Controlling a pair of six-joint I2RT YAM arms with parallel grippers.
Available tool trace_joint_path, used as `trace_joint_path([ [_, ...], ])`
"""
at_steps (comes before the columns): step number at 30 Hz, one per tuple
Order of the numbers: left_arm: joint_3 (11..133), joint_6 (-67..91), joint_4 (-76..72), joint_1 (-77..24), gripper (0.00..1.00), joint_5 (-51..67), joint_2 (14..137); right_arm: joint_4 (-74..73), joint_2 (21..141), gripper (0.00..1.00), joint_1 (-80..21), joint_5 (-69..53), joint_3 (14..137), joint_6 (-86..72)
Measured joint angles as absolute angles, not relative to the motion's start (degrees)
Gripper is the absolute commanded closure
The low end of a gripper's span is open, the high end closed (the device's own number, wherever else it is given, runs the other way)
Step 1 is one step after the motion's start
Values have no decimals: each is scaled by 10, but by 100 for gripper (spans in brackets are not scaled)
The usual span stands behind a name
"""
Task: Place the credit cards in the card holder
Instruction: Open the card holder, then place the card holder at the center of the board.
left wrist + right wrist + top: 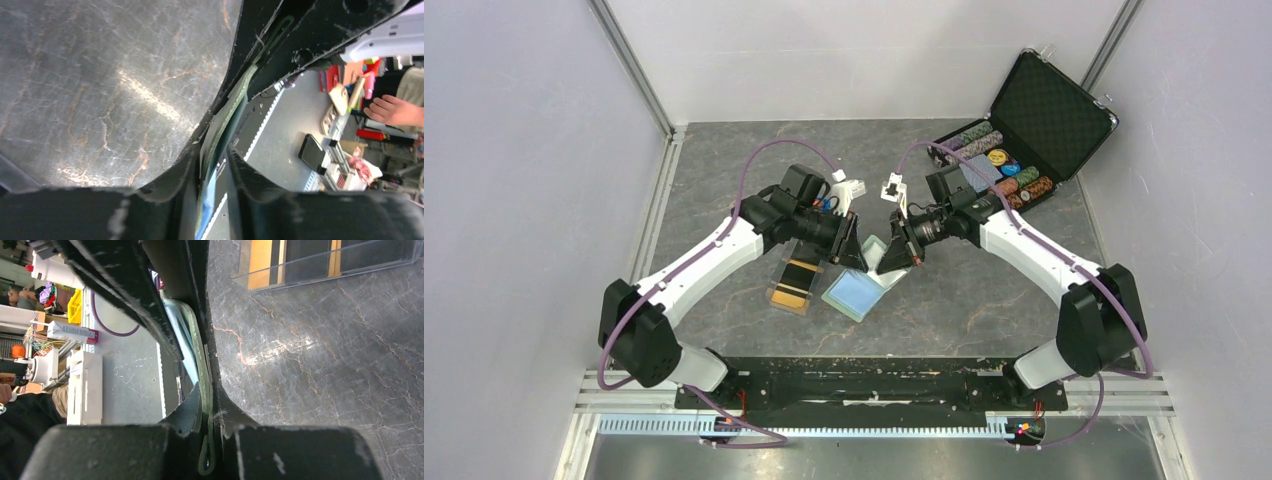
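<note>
Top external: one card holder [856, 291], one tray [804, 310].

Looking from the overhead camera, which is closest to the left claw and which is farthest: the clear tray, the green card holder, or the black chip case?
1. card holder, at the left gripper, mid-table.
2. clear tray, just beside it, toward the left.
3. black chip case, far back right corner.

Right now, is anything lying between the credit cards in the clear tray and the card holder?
Nothing visible lies between them: the clear tray with the credit cards sits right beside the open card holder. The right claw pinches the holder's edge, and the left claw has another edge between its fingers.
</note>
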State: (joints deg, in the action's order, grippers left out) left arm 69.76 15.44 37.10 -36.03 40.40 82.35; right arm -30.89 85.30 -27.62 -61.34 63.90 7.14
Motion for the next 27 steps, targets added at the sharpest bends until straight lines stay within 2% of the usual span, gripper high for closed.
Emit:
trace_joint_path([
  [6,683,161,352,-361,23,340,807,-307,878,100,-277,-590,647,61],
  [13,681,170,320,-355,2,274,781,-276,880,100,-276,-532,646,17],
  [27,625,239,262,-301,0,253,765,-156,880,100,-199,-437,561,-126],
])
